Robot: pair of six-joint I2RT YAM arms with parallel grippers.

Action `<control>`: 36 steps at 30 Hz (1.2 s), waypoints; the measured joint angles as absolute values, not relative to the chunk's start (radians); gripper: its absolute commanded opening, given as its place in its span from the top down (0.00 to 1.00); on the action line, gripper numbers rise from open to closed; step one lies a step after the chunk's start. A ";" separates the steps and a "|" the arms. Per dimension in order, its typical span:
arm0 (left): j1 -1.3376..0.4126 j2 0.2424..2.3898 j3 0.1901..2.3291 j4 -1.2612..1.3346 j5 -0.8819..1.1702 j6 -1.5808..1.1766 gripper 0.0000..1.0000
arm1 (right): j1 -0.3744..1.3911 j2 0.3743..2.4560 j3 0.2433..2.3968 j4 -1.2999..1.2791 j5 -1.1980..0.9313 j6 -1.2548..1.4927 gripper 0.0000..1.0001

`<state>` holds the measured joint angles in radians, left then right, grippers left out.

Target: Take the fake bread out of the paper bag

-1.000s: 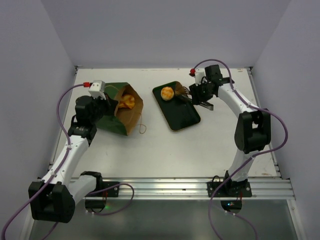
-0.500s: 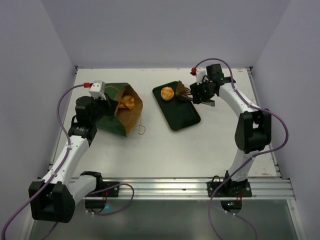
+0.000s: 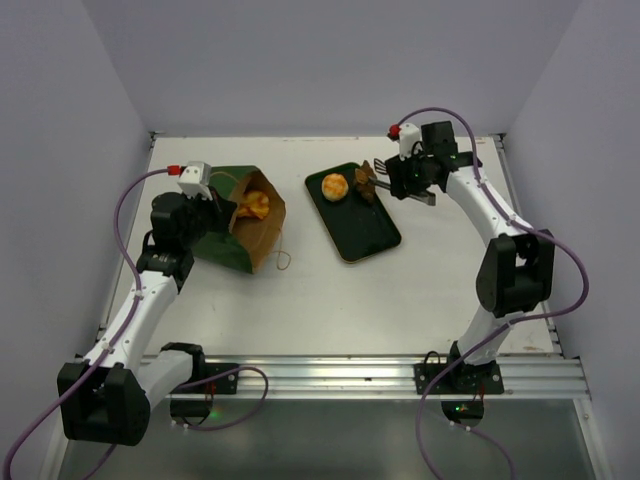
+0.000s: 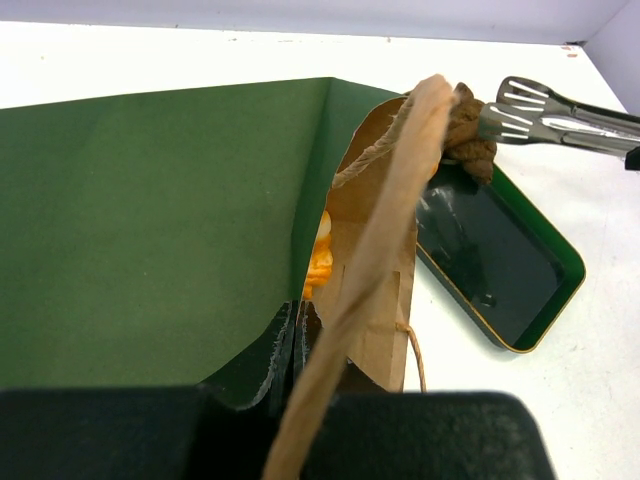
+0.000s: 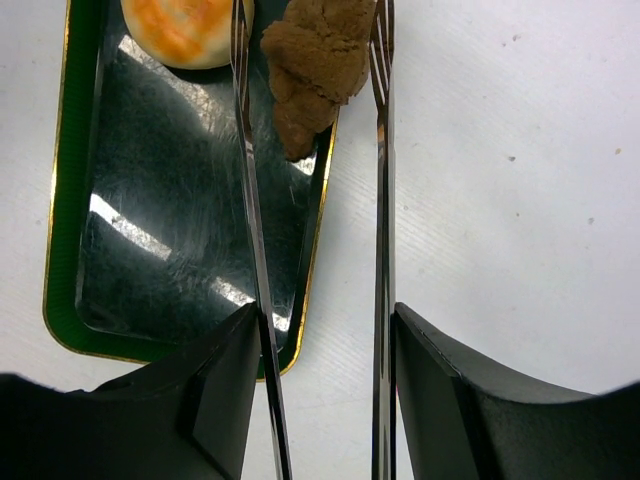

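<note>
My right fingers (image 5: 220,390) are clamped on the long metal tongs (image 5: 250,200). Their tips stand open, apart from the dark brown pointed toy pastry (image 5: 315,65) over the far right rim of the flat dark green tan-rimmed tray (image 5: 170,230), just beside the round golden-orange bun (image 5: 180,30) lying in it. I should draw the open tongs away slowly so it cannot roll onto the white surface (image 5: 500,200). My left fingers (image 4: 283,348) are pressed together on the edge of the dark green paper bag (image 4: 150,210), lying at the left with a golden pastry (image 4: 320,265) inside.
</note>
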<state>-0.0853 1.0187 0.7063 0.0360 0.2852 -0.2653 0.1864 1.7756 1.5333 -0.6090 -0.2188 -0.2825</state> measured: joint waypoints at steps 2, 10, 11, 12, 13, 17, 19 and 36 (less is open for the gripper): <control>-0.085 1.019 0.706 0.036 0.287 -0.265 1.00 | 0.185 1.766 1.533 -0.606 -0.218 -0.283 0.44; -0.085 1.018 0.706 0.037 0.312 -0.265 1.00 | 0.184 1.705 1.523 -0.604 -0.236 -0.292 0.48; -0.085 1.018 0.706 0.037 0.316 -0.265 1.00 | 0.184 1.695 1.521 -0.604 -0.245 -0.296 0.49; -0.085 1.018 0.706 0.038 0.319 -0.265 1.00 | 0.184 1.683 1.518 -0.605 -0.260 -0.301 0.50; -0.085 1.018 0.706 0.039 0.326 -0.265 1.00 | 0.184 1.670 1.514 -0.606 -0.282 -0.308 0.50; -0.085 1.019 0.706 0.044 0.347 -0.265 1.00 | 0.188 1.614 1.510 -0.626 -0.385 -0.343 0.52; -0.085 1.019 0.706 0.044 0.361 -0.265 1.00 | 0.204 1.584 1.509 -0.642 -0.439 -0.369 0.53; -0.085 1.034 0.706 0.044 0.414 -0.269 1.00 | 0.729 1.491 1.521 -0.778 -0.341 -0.621 0.53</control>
<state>-0.0853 1.0340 0.7063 0.0437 0.4137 -0.2687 0.7288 1.4910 1.5208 -0.7780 -0.3412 -0.6209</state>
